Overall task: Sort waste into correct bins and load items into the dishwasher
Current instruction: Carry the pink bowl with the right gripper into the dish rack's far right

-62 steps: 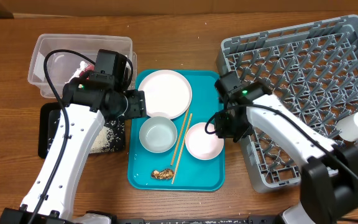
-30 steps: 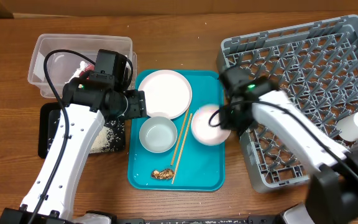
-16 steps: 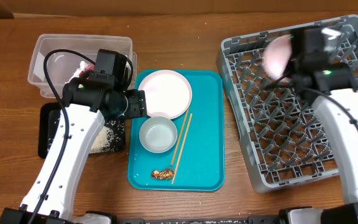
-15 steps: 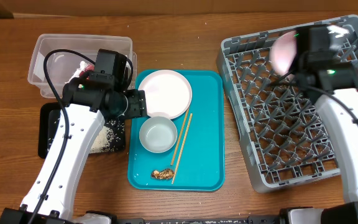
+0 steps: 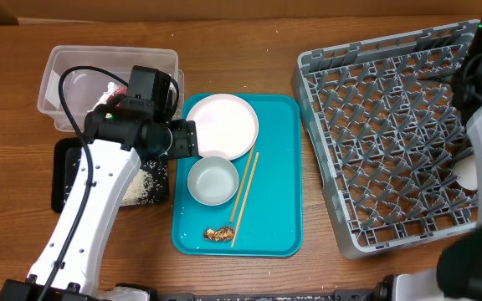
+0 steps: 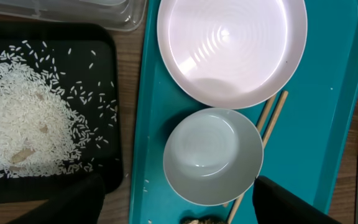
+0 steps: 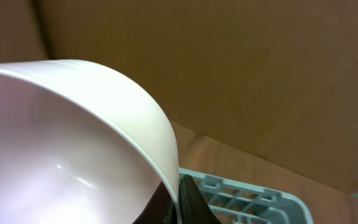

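- The right gripper (image 7: 178, 194) has its fingers pressed onto the rim of a white bowl (image 7: 73, 143), pinching it. The bowl fills the left of the right wrist view, tipped on edge with its hollow facing the camera.
- The dish rack (image 5: 375, 134) takes up the right of the overhead frame. One grey corner of it shows at the bottom of the wrist view, just below the pinched rim, so the rack lies under and beyond the fingers.
- In the overhead view the right arm sits at the far right edge, and the held bowl cannot be made out there.
- The next move probably goes downward: the bowl, kept tilted, needs to slot between the upright pegs.
- The left gripper (image 6: 179, 186) is spread wide and empty, hanging over the teal tray (image 5: 274, 209).
- A second bowl (image 6: 213, 155) lies directly between its fingers, with the plate (image 6: 232, 50) just above it in the frame.
- The chopsticks (image 6: 271, 118) run diagonally, upper right to lower left, past that bowl's right side. The left arm is nearer to all three.
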`<move>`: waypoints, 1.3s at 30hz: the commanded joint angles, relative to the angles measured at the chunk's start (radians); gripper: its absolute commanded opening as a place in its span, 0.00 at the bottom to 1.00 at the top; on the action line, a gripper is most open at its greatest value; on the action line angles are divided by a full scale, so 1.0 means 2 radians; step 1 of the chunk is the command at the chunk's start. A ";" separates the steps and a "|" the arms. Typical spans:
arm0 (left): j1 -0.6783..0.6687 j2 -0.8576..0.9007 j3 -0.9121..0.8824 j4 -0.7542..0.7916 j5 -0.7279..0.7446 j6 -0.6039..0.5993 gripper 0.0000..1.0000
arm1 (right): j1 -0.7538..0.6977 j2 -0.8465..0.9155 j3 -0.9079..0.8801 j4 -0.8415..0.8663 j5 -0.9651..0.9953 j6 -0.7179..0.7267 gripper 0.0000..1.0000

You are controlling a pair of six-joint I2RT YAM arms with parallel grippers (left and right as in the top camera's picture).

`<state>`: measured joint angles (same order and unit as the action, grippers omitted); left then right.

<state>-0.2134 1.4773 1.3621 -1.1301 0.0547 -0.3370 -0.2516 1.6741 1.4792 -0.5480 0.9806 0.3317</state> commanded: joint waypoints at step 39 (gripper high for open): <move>0.003 -0.007 0.004 -0.001 -0.005 -0.004 0.82 | -0.004 0.141 0.007 -0.143 -0.073 0.046 0.16</move>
<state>-0.2134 1.4773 1.3621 -1.1332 0.0547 -0.3374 -0.2962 1.9503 1.4849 -0.8078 0.9665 0.4156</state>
